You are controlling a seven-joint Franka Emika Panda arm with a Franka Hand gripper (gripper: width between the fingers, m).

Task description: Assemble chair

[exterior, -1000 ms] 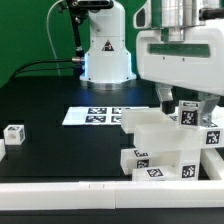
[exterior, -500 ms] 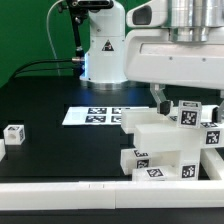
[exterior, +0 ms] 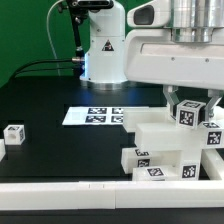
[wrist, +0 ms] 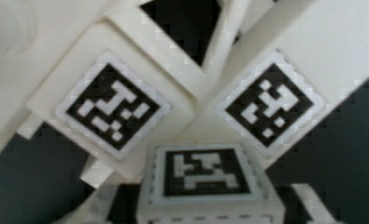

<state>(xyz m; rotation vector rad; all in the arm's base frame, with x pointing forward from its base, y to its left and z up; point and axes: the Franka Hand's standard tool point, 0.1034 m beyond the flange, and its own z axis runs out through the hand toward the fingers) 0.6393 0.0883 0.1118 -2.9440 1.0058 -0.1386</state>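
Matte black desk (exterior: 50,105) under a green backdrop (exterior: 25,30); thin flat white marker board (exterior: 92,116) lying mid-desk; long plain white border rail (exterior: 60,195) along the near edge.

This looks like a robotics lab set up for recording. A white robot arm (exterior: 100,45) is bolted to a black table (exterior: 45,105) in front of a green backdrop (exterior: 25,30), with cables (exterior: 45,65) trailing behind its base. A flat marker board (exterior: 95,115) lies fixed on the table, and the white plastic parts (exterior: 165,150) carry the same black-and-white square tags.
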